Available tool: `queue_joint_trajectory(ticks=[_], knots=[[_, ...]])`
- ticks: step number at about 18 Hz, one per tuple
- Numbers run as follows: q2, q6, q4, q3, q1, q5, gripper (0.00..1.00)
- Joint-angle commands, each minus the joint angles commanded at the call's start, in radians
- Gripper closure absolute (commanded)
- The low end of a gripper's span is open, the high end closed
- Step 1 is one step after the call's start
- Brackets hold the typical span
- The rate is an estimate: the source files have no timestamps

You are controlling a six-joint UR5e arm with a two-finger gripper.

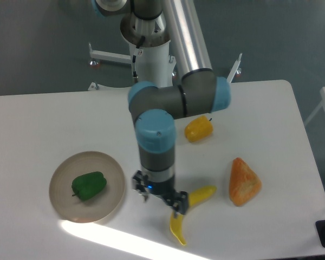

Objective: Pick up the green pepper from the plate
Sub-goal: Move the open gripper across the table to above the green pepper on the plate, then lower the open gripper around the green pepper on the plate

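Your pepper (pixel 89 185) lies on the plate (pixel 62 203), a little left of its middle, stem end toward the left rim. The plate sits on the table (pixel 43 124) at the front left. Your gripper (pixel 159 199) hangs just right of the plate, apart from the pepper, pointing down over the table and in front of the banana (pixel 188 212), which curves away to its right. Its fingers stand apart with nothing between them, so it is released and empty. Further right lies an orange wedge (pixel 242 182), and behind the gripper, past the arm's wrist, a yellow pepper (pixel 198 129).
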Motion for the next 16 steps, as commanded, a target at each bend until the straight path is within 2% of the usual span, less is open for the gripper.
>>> queue_joint_trajectory(ticks=[2,4,9,16], knots=[[0.035,0.002,-0.003,-0.069,-0.002,-0.043,0.0],[0.045,0.002,0.0,-0.114,-0.011,-0.048,0.0],[0.042,0.005,0.009,-0.158,-0.052,-0.045,0.0],[0.039,0.021,0.034,-0.171,-0.078,-0.043,0.0]])
